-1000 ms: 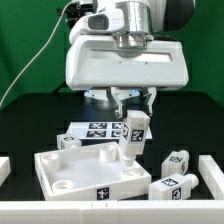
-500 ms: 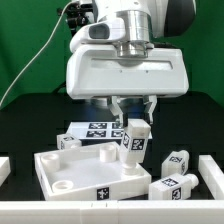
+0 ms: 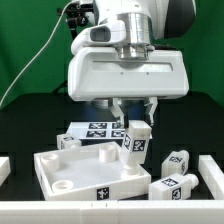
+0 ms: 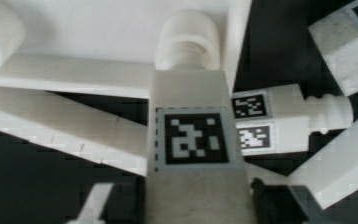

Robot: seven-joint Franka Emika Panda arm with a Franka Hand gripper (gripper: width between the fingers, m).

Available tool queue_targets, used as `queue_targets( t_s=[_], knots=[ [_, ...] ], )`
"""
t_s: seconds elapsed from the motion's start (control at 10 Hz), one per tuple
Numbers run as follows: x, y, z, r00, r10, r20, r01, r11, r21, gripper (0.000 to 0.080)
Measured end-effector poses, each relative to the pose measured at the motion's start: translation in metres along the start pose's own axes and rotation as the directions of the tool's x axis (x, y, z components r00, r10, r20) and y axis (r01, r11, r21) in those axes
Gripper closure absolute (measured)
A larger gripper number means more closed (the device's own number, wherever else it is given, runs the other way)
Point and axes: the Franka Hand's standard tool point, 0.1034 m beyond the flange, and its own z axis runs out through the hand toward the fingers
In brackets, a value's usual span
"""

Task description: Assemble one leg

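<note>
My gripper [image 3: 133,106] is shut on a white leg [image 3: 135,140] with square tag markers. It holds the leg upright, narrow round end down, over the front right corner of the large white tray-like panel [image 3: 75,172]. In the wrist view the leg [image 4: 195,110] runs away from the camera between my two fingers, its round end over the panel's corner [image 4: 78,75]. Whether the end touches the panel cannot be told. Two more legs [image 3: 174,172] lie to the exterior view's right of the panel.
The marker board [image 3: 98,129] lies behind the panel. Another leg [image 3: 70,142] lies by the panel's back edge. White rails stand at the exterior view's left [image 3: 4,170] and right [image 3: 212,176] edges. A cable hangs at the back left.
My gripper has come down a little with the leg and shifted slightly to the exterior view's right. The leg's end now sits closer to the panel's corner.
</note>
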Motion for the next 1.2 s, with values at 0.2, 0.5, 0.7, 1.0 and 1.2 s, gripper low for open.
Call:
queue_targets(
  t_s=[0.2, 0.5, 0.7, 1.0, 1.2],
  knots=[
    [-0.002, -0.002, 0.002, 1.000, -0.001, 0.005, 0.001, 1.000, 0.004, 0.0518],
    [-0.008, 0.004, 0.007, 1.000, 0.008, 0.004, -0.008, 1.000, -0.003, 0.0518],
    [-0.008, 0.008, 0.008, 0.999, 0.011, -0.034, -0.012, 0.999, -0.029, 0.0518],
    [-0.008, 0.008, 0.008, 0.999, 0.011, -0.033, -0.012, 1.000, -0.029, 0.0436],
    [-0.001, 0.016, 0.001, 0.999, 0.011, -0.048, -0.013, 0.999, -0.044, 0.0169]
  ],
)
